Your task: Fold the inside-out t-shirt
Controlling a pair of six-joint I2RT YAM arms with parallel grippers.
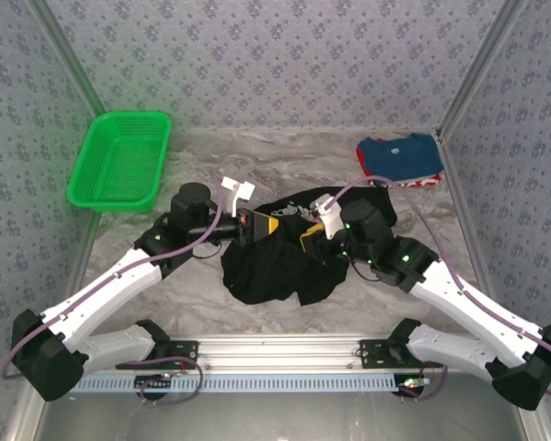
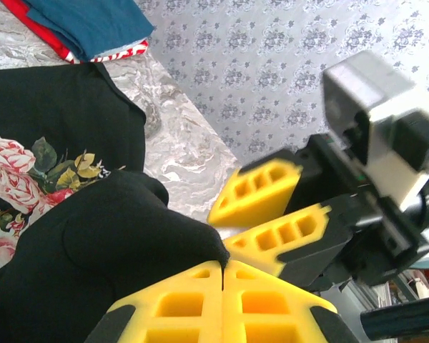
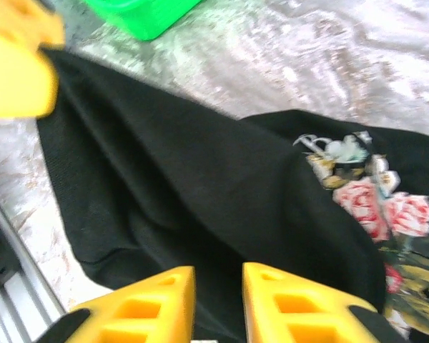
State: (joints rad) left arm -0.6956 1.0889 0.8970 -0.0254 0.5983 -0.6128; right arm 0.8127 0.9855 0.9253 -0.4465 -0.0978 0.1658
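The inside-out t-shirt (image 1: 285, 262) lies bunched in a black heap at the table's middle. A rose print (image 2: 18, 179) shows on it in the left wrist view, and the same print (image 3: 390, 214) appears in the right wrist view. My left gripper (image 1: 268, 223) is at the heap's upper left edge. It (image 2: 224, 263) is shut, with a fold of black fabric pinched at its tips. My right gripper (image 1: 309, 239) hovers close by, just right of the left one. Its fingers (image 3: 218, 275) stand open over the black cloth, which runs beneath the gap.
A green basket (image 1: 119, 161) sits at the back left. A folded blue shirt with red trim (image 1: 399, 158) lies at the back right. The marble tabletop (image 1: 257, 156) is walled in on three sides. A metal rail (image 1: 275, 347) runs along the near edge.
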